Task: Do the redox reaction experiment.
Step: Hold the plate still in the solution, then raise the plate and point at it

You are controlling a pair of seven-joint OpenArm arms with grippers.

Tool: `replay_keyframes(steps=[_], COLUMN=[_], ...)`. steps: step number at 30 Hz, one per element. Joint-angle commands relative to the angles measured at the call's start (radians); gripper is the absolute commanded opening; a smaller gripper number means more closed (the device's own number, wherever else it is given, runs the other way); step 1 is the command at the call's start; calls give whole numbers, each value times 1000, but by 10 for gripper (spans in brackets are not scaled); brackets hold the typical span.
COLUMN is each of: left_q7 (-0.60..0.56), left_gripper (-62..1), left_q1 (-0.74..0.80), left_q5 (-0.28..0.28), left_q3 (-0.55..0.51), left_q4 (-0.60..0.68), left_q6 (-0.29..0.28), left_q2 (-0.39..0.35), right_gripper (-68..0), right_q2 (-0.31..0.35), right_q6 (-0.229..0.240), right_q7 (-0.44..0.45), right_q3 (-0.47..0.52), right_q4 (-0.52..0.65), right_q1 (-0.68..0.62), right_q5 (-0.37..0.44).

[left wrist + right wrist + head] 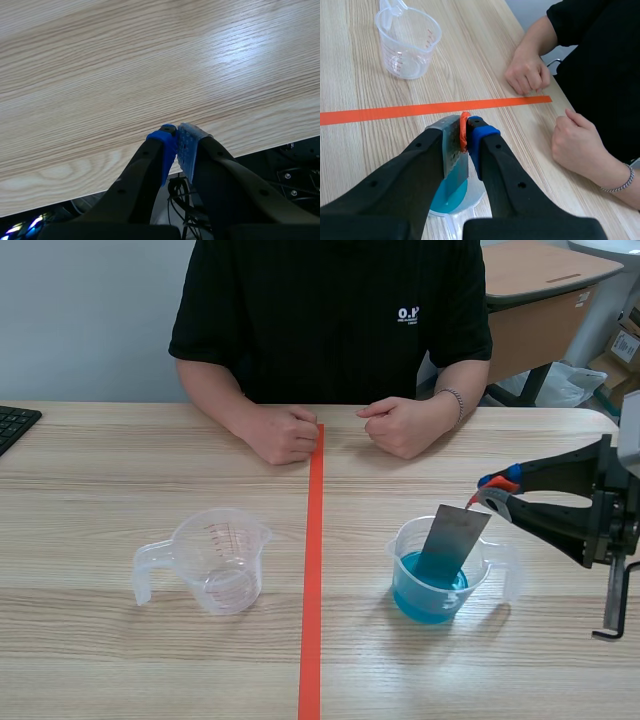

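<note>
My right gripper (pixel 488 495) pinches a red clip holding a flat grey metal plate (pixel 452 535), its lower end inside the clear plastic cup (pixel 400 572) of blue liquid; my left gripper (pixel 176 145) is closed, empty.

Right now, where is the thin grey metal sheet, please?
Scene view, right of the orange tape line: the right gripper holds the metal sheet by a red clip, its lower end inside the clear plastic cup of blue liquid.

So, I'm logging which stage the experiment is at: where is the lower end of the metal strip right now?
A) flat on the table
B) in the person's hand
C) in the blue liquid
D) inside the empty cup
C: the right gripper holds the metal strip by a red clip on its upper end, and the strip's lower end stands in the blue liquid inside the cup.
</note>
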Motion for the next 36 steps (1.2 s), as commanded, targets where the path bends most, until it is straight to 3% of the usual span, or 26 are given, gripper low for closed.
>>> replay_keyframes(steps=[1, 11, 36], left_q7=[-8, -7, -7], left_gripper=[-568, -568, -568], left_q1=[3, 3, 3], left_q5=[-6, -6, -6], left_q3=[1, 1, 1], left_q4=[19, 19, 19], left_q6=[2, 2, 2], left_q2=[-6, -6, -6], right_gripper=[-660, -660, -660], right_q2=[21, 34, 43], right_q6=[6, 6, 6], right_q7=[10, 2, -189], right_q3=[32, 114, 204], right_q4=[31, 128, 326], right_q1=[-2, -80, -145], right_q5=[13, 31, 224])
